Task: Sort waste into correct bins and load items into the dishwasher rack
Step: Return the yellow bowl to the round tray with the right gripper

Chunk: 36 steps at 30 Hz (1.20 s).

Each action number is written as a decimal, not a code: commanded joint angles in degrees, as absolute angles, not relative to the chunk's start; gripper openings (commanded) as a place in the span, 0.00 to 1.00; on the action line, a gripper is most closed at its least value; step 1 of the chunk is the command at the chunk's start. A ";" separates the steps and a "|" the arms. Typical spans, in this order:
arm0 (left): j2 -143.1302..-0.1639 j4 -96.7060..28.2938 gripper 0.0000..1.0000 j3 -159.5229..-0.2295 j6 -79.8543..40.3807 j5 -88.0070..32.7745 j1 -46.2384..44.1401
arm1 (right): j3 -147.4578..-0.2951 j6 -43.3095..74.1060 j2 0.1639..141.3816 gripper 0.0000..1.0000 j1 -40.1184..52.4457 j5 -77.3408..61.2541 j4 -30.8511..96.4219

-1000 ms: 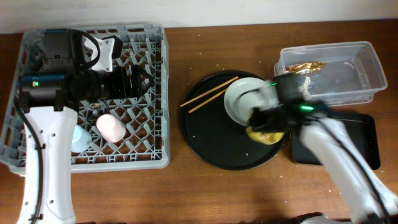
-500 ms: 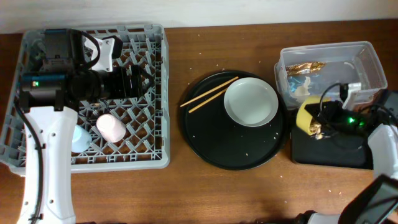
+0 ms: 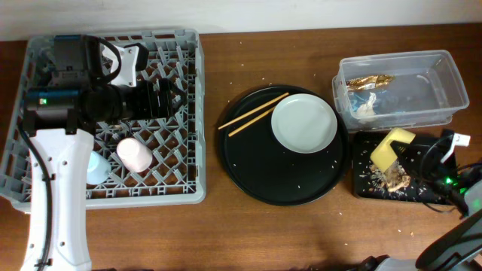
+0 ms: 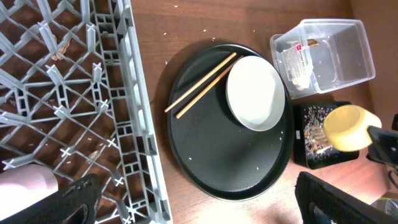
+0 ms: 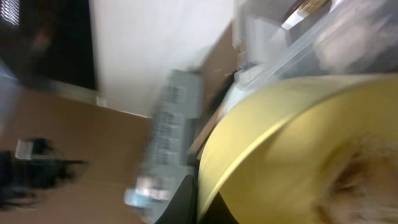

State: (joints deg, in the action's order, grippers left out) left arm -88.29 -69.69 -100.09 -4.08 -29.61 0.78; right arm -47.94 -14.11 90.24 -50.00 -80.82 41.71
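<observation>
My right gripper [image 3: 413, 159] is shut on the yellow bowl [image 3: 392, 148] and holds it tilted over the shallow black tray [image 3: 363, 188], where brown scraps [image 3: 395, 179] lie. The bowl takes up the lower right of the blurred right wrist view [image 5: 298, 143]. The clear tub [image 3: 425, 83] holds the gold foil wrapper [image 3: 369, 80] and white tissue [image 3: 365, 108]. The grey-white plate [image 3: 303, 124] and chopsticks [image 3: 253, 114] lie on the round black tray [image 3: 256, 177]. The pink cup [image 3: 134, 154] and light-blue cup [image 3: 96, 167] are in the rack [image 3: 192, 113]. My left gripper [image 3: 169, 98] is open and empty above the rack.
The left wrist view shows the rack's edge [image 4: 130, 93], the round tray [image 4: 205, 162], the plate [image 4: 255, 93], the chopsticks [image 4: 202, 85], the tub [image 4: 336, 50] and the bowl [image 4: 348, 127]. Crumbs dot the wooden table between rack and tray.
My right arm carried the yellow bowl from the round tray rightward over the shallow black tray and tipped it; scraps now lie there. The left arm has not moved.
</observation>
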 commanded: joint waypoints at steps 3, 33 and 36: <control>-87.57 -69.76 0.99 -100.66 -3.14 -30.22 0.89 | -47.68 -10.20 89.84 0.04 -50.50 -88.84 41.04; -87.57 -69.76 0.99 -100.66 -3.11 -30.22 0.93 | -61.41 3.51 87.99 0.04 36.64 -0.34 47.88; -87.57 -69.76 0.99 -100.66 -3.14 -30.22 0.93 | -61.43 3.53 94.94 0.27 38.17 -0.56 46.04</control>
State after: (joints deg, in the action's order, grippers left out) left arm -88.29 -69.73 -100.09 -4.05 -29.65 0.78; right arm -61.28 2.92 91.44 37.60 -4.91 46.68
